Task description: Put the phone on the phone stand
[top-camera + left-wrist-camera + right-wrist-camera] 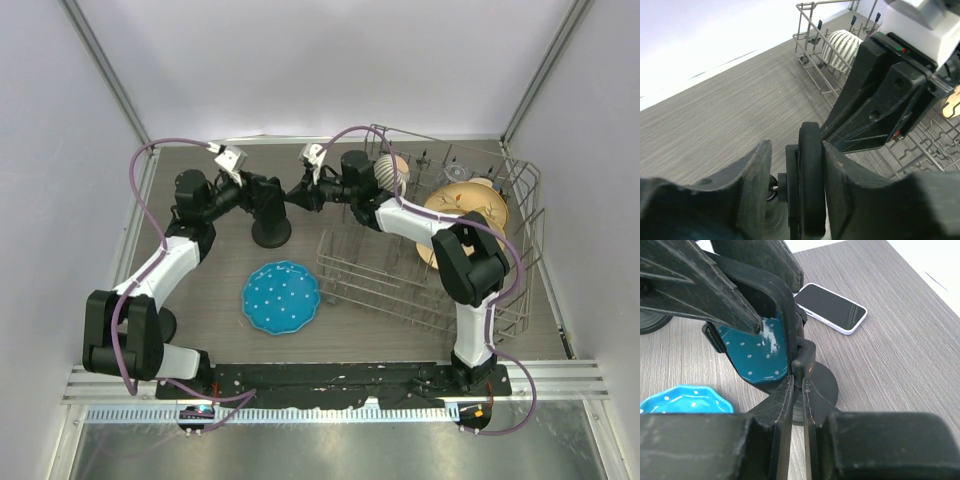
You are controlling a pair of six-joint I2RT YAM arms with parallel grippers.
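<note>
While the phone (830, 307) lies flat nearby, right pincer (799, 382) — clenched — grips the stand (821, 384), left pincer partly open around it.

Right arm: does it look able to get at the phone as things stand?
Probably not directly. The right gripper is shut on the phone stand, which sits between it and the phone. The phone lies flat and uncovered on the table beyond; letting go and going round should free the way.
</note>
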